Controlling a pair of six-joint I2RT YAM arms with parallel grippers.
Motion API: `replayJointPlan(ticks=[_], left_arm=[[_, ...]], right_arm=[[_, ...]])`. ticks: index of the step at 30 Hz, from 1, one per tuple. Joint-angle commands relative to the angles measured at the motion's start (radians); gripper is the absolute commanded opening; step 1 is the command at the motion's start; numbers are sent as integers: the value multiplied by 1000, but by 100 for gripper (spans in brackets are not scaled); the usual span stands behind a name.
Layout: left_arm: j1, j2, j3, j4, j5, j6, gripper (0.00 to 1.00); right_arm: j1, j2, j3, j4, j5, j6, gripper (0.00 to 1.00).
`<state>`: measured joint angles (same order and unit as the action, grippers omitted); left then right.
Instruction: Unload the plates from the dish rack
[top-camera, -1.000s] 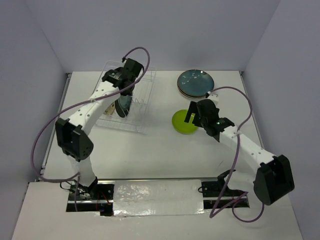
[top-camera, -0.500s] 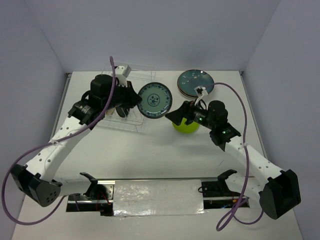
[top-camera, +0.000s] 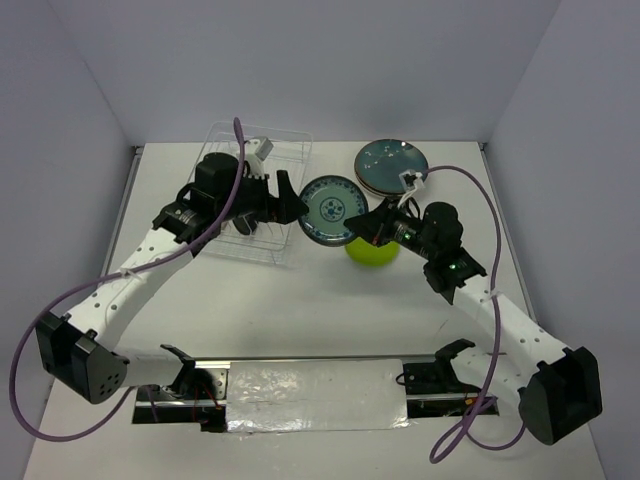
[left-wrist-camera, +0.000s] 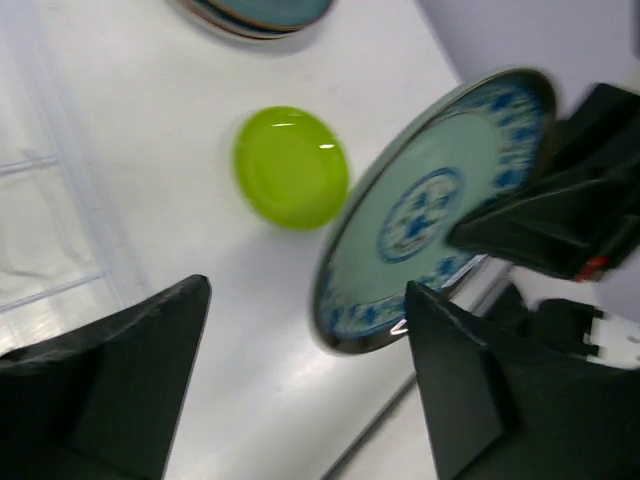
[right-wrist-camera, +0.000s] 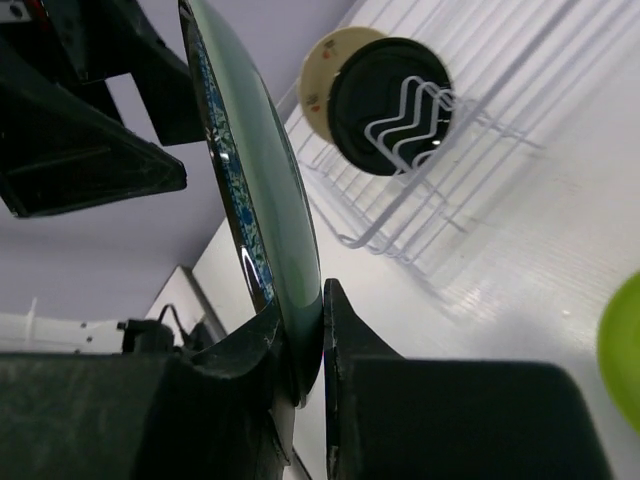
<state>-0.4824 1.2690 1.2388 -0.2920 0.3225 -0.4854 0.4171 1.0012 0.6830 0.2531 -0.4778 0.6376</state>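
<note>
The white table (top-camera: 330, 310) carries everything. At its far left stands the dish rack (top-camera: 288, 160), a clear wire frame; the right wrist view shows that the rack (right-wrist-camera: 470, 150) holds a dark plate (right-wrist-camera: 385, 100) upright among its tines, with a small tan plate (right-wrist-camera: 325, 70) just behind it.

At the far right we see a stack of plates (top-camera: 392, 167) with a dark teal one on top. Between rack and stack, a blue patterned plate (top-camera: 333, 210) hangs in the air, tilted on edge. The right gripper (top-camera: 362, 222) has it clamped by the right rim, and in the wrist view the fingers (right-wrist-camera: 335, 330) are pressed to both faces of the plate (right-wrist-camera: 255, 200).

The left gripper (top-camera: 290, 197) sits just beside the plate's left rim with its jaws spread wide, gripping nothing; we cannot tell whether they touch it.

The lime green plate (top-camera: 375, 252) lies flat on the table, partly under the right gripper, near the stack.
</note>
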Motion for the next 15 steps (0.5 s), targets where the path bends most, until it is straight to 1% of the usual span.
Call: replayJointPlan(ticks=[1, 2, 3, 4, 5, 6, 10, 12, 15], left_arm=[[8, 27, 69, -97, -210, 11, 99], [7, 29, 77, -126, -315, 11, 100], [8, 29, 85, -180, -370, 13, 99], [7, 26, 90, -199, -414, 14, 100], [7, 17, 96, -213, -495, 16, 99], [8, 10, 97, -243, -528, 21, 99], [7, -2, 134, -311, -640, 47, 100], [8, -2, 154, -352, -683, 59, 99], [8, -3, 157, -371, -704, 71, 100]], right_arm=[[-30, -32, 7, -41, 131, -1, 2], [-41, -23, 13, -70, 145, 11, 2], [-69, 6, 27, -128, 154, 19, 2], [-87, 26, 35, -153, 157, 25, 2], [-109, 49, 39, -173, 130, 31, 2], [-154, 72, 38, -170, 108, 34, 2], [-253, 235, 41, -175, 47, 28, 2], [-290, 283, 36, -163, 30, 22, 2], [-301, 365, 41, -160, 30, 1, 3]])
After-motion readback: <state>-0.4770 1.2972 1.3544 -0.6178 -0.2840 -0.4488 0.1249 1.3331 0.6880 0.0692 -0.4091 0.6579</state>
